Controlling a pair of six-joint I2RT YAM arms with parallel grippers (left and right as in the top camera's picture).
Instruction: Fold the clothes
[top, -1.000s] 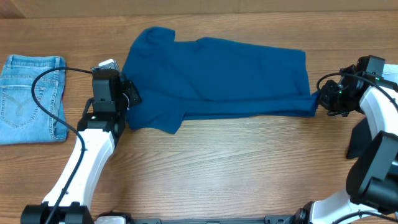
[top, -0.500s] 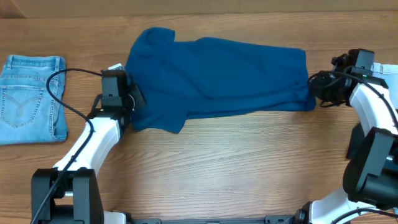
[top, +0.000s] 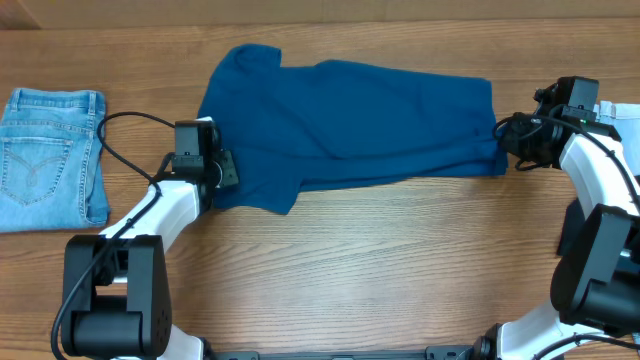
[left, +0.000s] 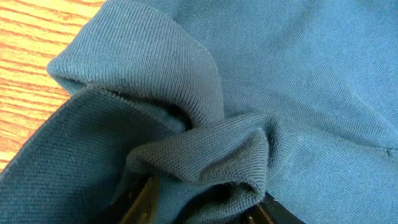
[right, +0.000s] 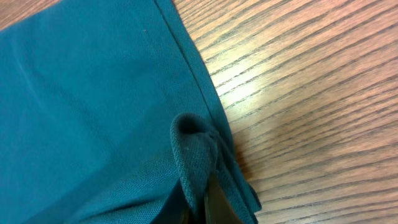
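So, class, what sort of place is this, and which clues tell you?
Probably a robot lab's test bench: the right gripper pinches a blue shirt spread on a wooden table, the left gripper is partly open at its other end, with jeans lying beside it.

We see a deep blue shirt (top: 350, 120) of thin knit cloth, spread lengthwise across the far half of the wooden table (top: 380, 260). It lies mostly flat but wrinkled, and its left part reaches further toward the near side. At each short end the cloth is bunched into a small raised fold. A stitched hem runs along the right end.
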